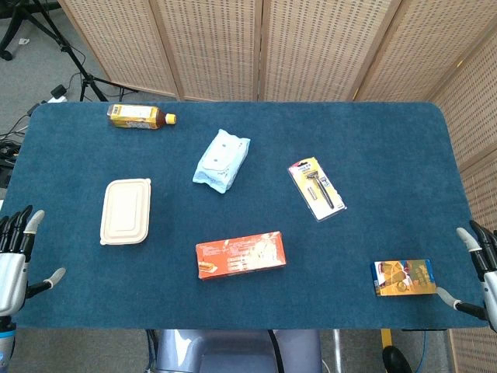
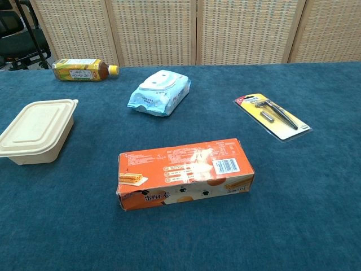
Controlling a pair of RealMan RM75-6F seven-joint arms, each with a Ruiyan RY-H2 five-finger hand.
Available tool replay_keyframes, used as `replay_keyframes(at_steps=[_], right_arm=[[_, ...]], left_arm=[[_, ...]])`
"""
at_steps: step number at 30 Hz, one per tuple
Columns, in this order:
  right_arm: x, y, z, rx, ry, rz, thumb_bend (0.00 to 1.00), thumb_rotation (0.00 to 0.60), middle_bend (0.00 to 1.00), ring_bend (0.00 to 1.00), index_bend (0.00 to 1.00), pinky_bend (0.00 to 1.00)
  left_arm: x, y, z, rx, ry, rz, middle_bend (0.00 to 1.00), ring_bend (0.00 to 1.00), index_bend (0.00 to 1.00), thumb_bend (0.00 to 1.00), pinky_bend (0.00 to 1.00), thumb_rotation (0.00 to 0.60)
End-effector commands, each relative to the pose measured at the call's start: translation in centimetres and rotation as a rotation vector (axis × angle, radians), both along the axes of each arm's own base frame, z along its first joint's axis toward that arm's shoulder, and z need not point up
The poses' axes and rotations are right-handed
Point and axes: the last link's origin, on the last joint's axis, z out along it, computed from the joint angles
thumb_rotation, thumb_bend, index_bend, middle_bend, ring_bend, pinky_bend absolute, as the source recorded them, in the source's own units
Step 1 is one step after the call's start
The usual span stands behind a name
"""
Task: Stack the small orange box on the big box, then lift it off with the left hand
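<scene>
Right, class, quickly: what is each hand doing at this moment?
Left hand: open, fingers apart, holding nothing.
Right hand: open, holding nothing, beside the small orange box.

Left hand cut off at the left edge, right hand at the right; small box print unreadable.

small orange box near right robot hand | big box mid-table
</scene>
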Motion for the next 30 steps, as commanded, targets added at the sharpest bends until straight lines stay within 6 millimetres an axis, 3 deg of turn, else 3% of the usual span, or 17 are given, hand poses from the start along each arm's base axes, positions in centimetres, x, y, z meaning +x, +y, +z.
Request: replay_keyframes(at_steps=[1, 7, 14, 18, 22, 30], right_arm=[[0.0, 0.0, -0.1, -0.011, 0.000, -0.004, 0.00, 0.600, 0.00, 0.00, 0.00, 0.00], [-0.2, -0.8, -1.5, 0.085, -0.059, 0.014, 0.00, 0.600, 0.00, 0.00, 0.00, 0.00], [-2.4, -3.5, -3.9, 0.348, 0.059, 0.013, 0.00, 0.600, 0.00, 0.00, 0.00, 0.00], [-4.4, -3.5, -4.5, 0.455, 0.028, -0.018, 0.00, 0.600, 0.00, 0.00, 0.00, 0.00], [-6.4, -3.6, -6.0, 0.531, 0.102, -0.066, 0.00, 0.600, 0.00, 0.00, 0.00, 0.00], [-7.5, -4.1, -8.5, 0.625, 0.143, -0.128, 0.00, 0.600, 0.00, 0.00, 0.00, 0.00]], left_arm=[[0.0, 0.1, 0.1, -0.008, 0.004, 0.010, 0.00, 0.00, 0.00, 0.00, 0.00, 0.600], [0.0, 0.1, 0.1, -0.024, 0.000, 0.008, 0.00, 0.00, 0.00, 0.00, 0.00, 0.600], [0.0, 0.3, 0.2, -0.030, -0.003, 0.005, 0.00, 0.00, 0.00, 0.00, 0.00, 0.600], [0.0, 0.6, 0.0, -0.040, 0.005, 0.010, 0.00, 0.00, 0.00, 0.00, 0.00, 0.600], [0.0, 0.7, -0.2, -0.051, 0.016, 0.015, 0.00, 0.00, 0.00, 0.00, 0.00, 0.600], [-0.2, 0.7, -0.1, -0.053, 0.016, 0.025, 0.00, 0.00, 0.00, 0.00, 0.00, 0.600]])
